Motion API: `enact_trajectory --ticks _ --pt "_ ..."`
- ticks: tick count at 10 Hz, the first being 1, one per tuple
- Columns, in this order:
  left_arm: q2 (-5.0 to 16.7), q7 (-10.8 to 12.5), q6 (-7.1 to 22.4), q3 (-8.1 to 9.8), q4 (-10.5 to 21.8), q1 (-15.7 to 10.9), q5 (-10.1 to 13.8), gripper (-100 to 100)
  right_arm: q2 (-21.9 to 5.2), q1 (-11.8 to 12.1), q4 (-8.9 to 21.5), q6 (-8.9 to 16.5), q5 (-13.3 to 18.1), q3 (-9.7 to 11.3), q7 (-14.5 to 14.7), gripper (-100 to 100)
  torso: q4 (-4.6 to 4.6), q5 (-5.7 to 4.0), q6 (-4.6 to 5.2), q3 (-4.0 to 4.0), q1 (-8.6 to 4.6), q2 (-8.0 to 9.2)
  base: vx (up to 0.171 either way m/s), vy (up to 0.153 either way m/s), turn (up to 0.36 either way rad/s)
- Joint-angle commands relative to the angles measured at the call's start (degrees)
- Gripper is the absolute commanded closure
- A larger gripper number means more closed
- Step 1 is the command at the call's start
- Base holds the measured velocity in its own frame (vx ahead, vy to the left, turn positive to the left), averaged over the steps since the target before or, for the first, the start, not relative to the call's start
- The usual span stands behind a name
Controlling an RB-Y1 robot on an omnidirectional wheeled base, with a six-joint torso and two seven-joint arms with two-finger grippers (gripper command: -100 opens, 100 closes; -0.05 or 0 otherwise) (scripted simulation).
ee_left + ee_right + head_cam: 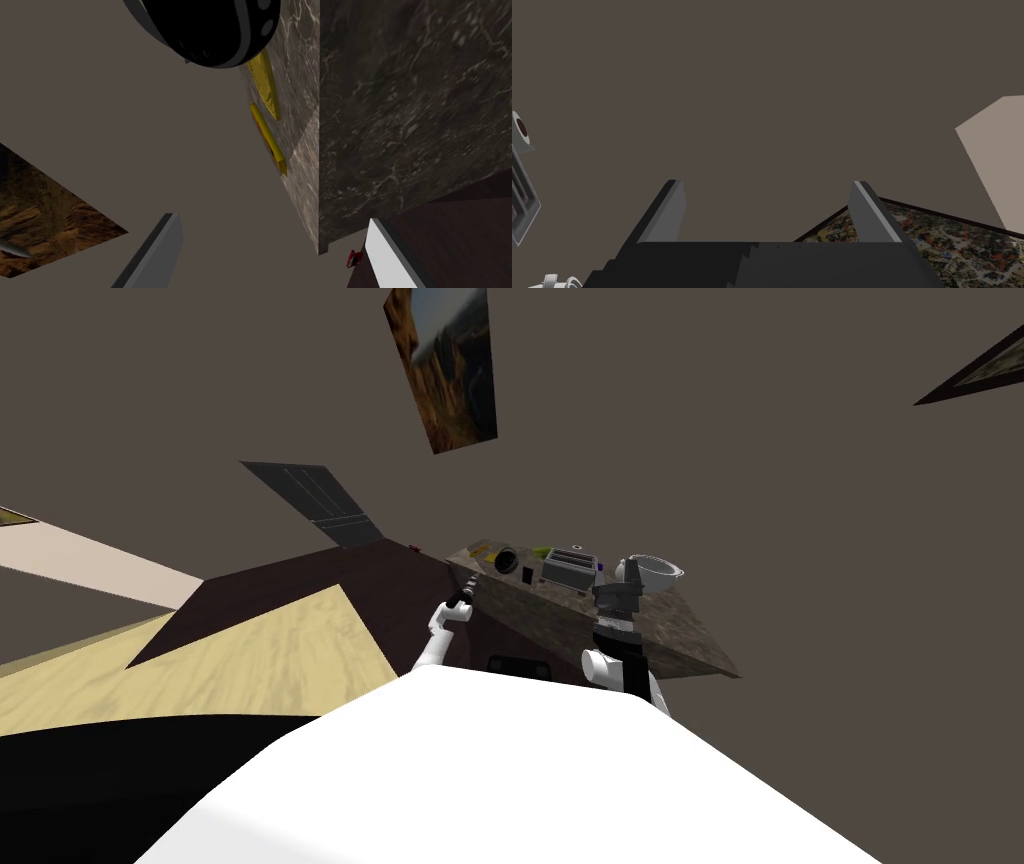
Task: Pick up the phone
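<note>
The phone (527, 575), a small dark slab, lies on the worktop (660, 633) just left of the toaster (572, 569), its long axis seemingly near-to-far. The left jaws (apart, like the right jaws) are nearer, at its near left.

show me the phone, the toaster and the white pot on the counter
phone (527, 575), head view, middle of its dark face
toaster (570, 569), head view, grey top by the slots
white pot (660, 581), head view, outer wall below the rim
</note>
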Motion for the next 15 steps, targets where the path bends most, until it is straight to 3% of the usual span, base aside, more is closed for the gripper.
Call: enact_trajectory --ticks 1,2,4,8,9,10,12,15 --pt "0.18 0.04 1.89 -0.03 0.54 -0.46 0.11 -100 0.0 0.0 0.0 0.0 0.0 0.0 0.0 0 0.0 0.0 0.0 0.0 0.0 0.0 -0.007 0.01 0.005" --pt "0.41 0.05 4.04 -0.02 3.16 -3.07 0.01 -100 0.0 0.0 0.0 0.0 0.0 0.0 0.0 0 0.0 0.0 -0.01 -0.01 -0.01 -0.01 -0.019 0.013 -0.045" --pt "0.41 0.05 6.13 -0.02 4.07 -3.89 0.01 -100 0.0 0.0 0.0 0.0 0.0 0.0 0.0 0 0.0 0.0 0.0 0.0 -0.02 0.0 -0.012 0.008 -0.014" --pt "0.89 -0.01 13.52 0.08 11.25 -11.01 -0.15 -100 0.0 0.0 0.0 0.0 0.0 0.0 0.0 0 0.0 -0.01 0.01 -0.02 -0.05 -0.03 -0.01 0.005 -0.04" --pt "0.89 -0.01 14.62 0.08 11.32 -11.01 -0.15 -100 0.0 0.0 0.0 0.0 0.0 0.0 0.0 0 -0.01 -0.01 0.0 -0.02 -0.05 -0.03 0.0 0.0 0.0" --pt "1.12 -0.07 16.42 0.17 14.14 -13.72 -0.21 -100 0.0 0.0 0.0 0.0 0.0 0.0 0.0 0 -0.01 -0.01 -0.01 -0.02 -0.05 -0.04 -0.004 -0.005 -0.052" --pt "1.12 -0.07 18.82 0.17 15.0 -14.67 -0.21 -100 0.0 0.0 0.0 0.0 0.0 0.0 0.0 0 -0.01 -0.02 0.0 -0.03 -0.09 -0.05 -0.001 -0.002 -0.018" --pt "1.57 -0.28 24.37 0.44 20.42 -20.28 -0.31 -100 0.0 0.0 0.0 0.0 0.0 0.0 0.0 0 -0.02 -0.02 -0.01 -0.04 -0.1 -0.07 0.003 -0.012 -0.047"
